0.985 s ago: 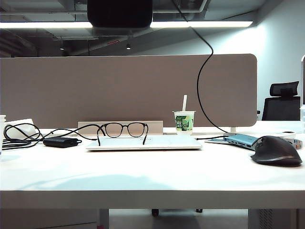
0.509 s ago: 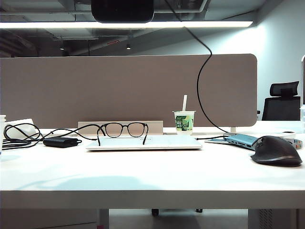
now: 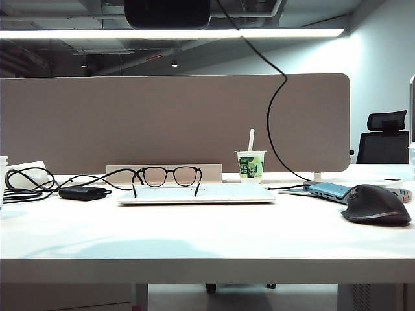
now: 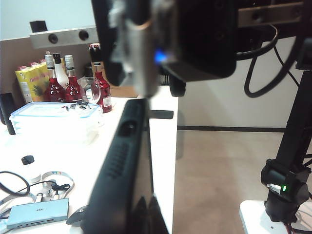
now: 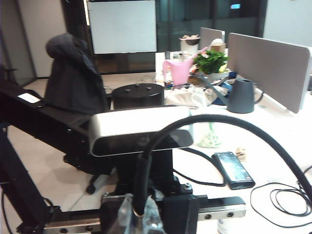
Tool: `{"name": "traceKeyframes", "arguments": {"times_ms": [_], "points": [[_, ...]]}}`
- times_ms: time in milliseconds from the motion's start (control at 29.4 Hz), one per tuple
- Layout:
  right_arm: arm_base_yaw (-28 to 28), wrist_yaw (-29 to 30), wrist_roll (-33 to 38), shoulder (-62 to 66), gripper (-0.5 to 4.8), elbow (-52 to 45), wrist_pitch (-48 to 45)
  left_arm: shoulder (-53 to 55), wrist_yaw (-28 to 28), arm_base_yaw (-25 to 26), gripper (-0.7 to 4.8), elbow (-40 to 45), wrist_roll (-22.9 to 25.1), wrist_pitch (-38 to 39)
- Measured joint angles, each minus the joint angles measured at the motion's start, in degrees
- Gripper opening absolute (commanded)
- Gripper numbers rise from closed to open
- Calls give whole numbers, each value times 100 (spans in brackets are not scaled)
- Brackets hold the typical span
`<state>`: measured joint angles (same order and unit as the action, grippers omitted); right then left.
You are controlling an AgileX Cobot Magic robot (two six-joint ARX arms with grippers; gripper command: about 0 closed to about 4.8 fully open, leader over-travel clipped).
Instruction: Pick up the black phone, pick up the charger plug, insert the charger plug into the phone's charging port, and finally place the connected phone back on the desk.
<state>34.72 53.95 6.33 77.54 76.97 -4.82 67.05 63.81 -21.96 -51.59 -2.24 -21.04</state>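
Black phone (image 4: pixel 122 165) sits edge-on, pinched in the closed left fingers (image 4: pixel 146 214), well above the desk (image 3: pixel 207 240). The right fingers (image 5: pixel 139 217) are pressed shut on the charger plug (image 5: pixel 139 197). A skewed push could twist the phone loose. The air around both is open, though the wrists crowd each other and the trailing cable (image 3: pixel 275 97) could snag on clutter below.

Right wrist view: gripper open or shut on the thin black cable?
Shut: right gripper's clear fingers pinch the thin black cable, above the desk. Left gripper shut too, also aloft.
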Motion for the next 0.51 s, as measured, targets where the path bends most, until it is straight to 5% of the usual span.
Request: {"name": "traceKeyframes", "arguments": {"times_ms": [509], "points": [[-90,-24,-210,0,-6,0,304,7,4,0,-6,0,0,9]]}}
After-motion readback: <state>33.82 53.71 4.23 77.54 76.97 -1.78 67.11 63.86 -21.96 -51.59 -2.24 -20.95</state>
